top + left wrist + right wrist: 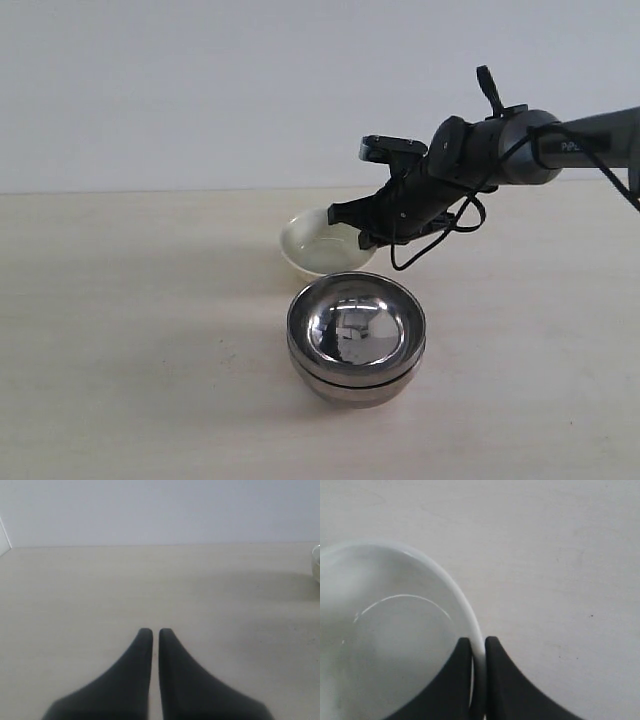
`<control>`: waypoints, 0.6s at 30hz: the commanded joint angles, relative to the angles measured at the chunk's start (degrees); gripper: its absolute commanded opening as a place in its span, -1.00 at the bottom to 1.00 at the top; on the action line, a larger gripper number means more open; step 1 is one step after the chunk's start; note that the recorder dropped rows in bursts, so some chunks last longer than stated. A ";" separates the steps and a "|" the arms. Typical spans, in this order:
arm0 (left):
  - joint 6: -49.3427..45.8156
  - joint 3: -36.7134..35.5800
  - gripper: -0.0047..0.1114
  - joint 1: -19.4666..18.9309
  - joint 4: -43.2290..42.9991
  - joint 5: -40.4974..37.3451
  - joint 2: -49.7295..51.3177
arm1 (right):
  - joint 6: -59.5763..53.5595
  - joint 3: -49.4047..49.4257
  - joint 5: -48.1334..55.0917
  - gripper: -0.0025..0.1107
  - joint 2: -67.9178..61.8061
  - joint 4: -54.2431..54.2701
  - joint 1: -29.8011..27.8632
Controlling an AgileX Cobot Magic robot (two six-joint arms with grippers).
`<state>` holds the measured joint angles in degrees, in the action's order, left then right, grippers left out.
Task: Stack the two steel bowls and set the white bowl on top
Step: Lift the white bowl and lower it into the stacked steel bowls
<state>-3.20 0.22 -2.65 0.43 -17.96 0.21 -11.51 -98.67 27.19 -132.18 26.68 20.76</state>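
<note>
The two steel bowls (356, 338) sit nested one inside the other on the table, near the front middle. Just behind them is the white bowl (322, 244), tilted a little. My right gripper (352, 228) is shut on its right rim; in the right wrist view the rim (479, 640) runs between the two black fingers of that gripper (478, 645), one inside the white bowl (390, 645) and one outside. My left gripper (155, 632) is shut on nothing above bare table and does not show in the exterior view. The white bowl's edge (316, 565) peeks in at that view's border.
A light wooden table (130, 330) spreads under everything, with a plain white wall behind. The right arm (560, 140) reaches in from the right edge, a cable looping below its wrist.
</note>
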 commanded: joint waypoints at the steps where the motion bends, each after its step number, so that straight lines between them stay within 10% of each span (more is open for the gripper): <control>1: -0.05 -0.22 -0.85 -0.08 0.17 0.06 -0.21 | -0.66 -0.31 1.15 -0.96 2.96 -0.04 -0.08; 18: -0.05 -0.22 -0.85 -0.08 0.17 0.06 -0.21 | -6.51 0.14 18.03 -0.96 17.67 0.08 -0.08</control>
<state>-3.20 0.22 -2.65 0.43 -17.96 0.21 -15.71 -98.67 40.89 -117.92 26.68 20.76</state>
